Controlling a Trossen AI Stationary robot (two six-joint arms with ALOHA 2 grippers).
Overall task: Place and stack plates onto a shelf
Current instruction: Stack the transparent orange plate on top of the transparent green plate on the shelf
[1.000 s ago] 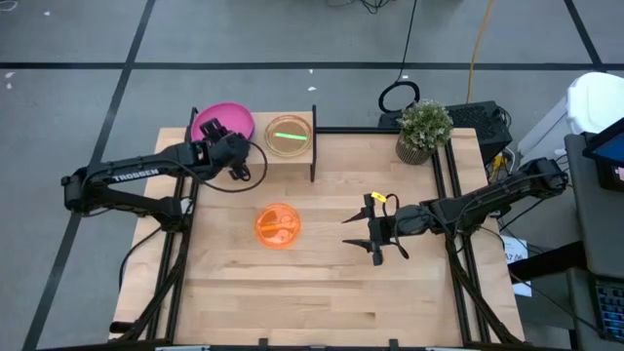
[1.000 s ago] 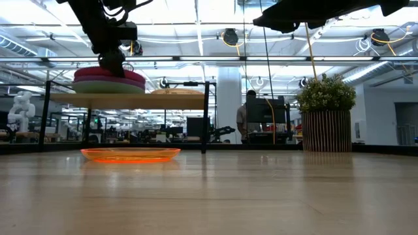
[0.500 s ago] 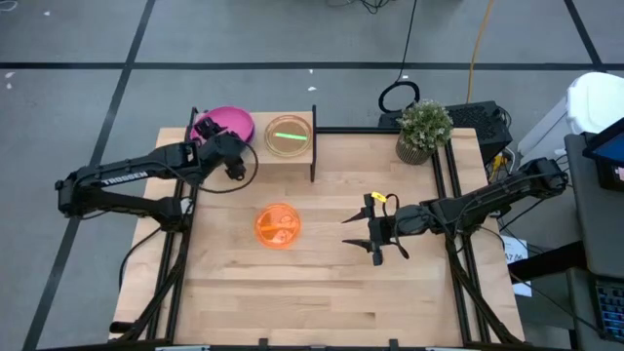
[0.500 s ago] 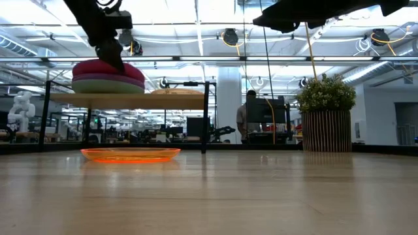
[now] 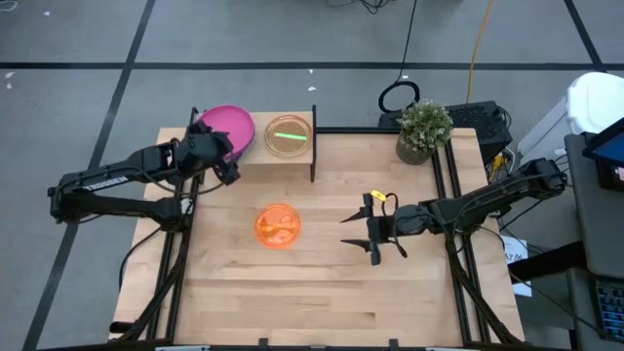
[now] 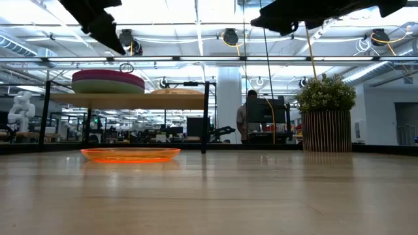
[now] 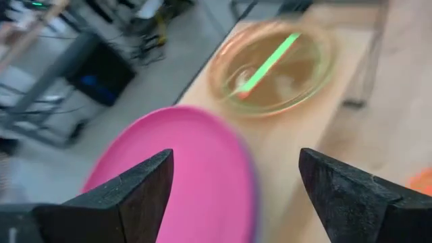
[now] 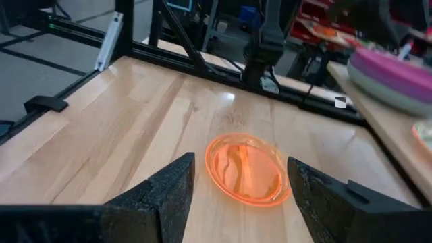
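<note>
A magenta plate point(image 5: 231, 123) tops a stack of larger plates point(image 6: 108, 81) on the left half of the shelf point(image 5: 292, 158). Translucent green plates point(image 5: 290, 135) lie on its right half. An orange plate point(image 5: 277, 225) lies flat on the tabletop in front of the shelf. My left gripper point(image 5: 220, 160) is open and hovers above the stack's near-left edge; the magenta plate point(image 7: 182, 175) shows between its fingers without touching them. My right gripper point(image 5: 357, 236) is open above the table, right of the orange plate point(image 8: 246, 169) and pointing at it.
A potted plant point(image 5: 424, 129) stands at the table's far right corner, and a black cable loop point(image 5: 398, 96) lies beyond the far edge. The shelf's black legs point(image 6: 206, 117) stand on the tabletop. Bare wood stretches along the near half point(image 5: 312, 302). A person point(image 6: 250, 117) is far behind.
My left gripper has risen off the top of the plate stack and drawn back toward the table's left edge. The magenta plate stays on the stack. My right arm has kept still.
</note>
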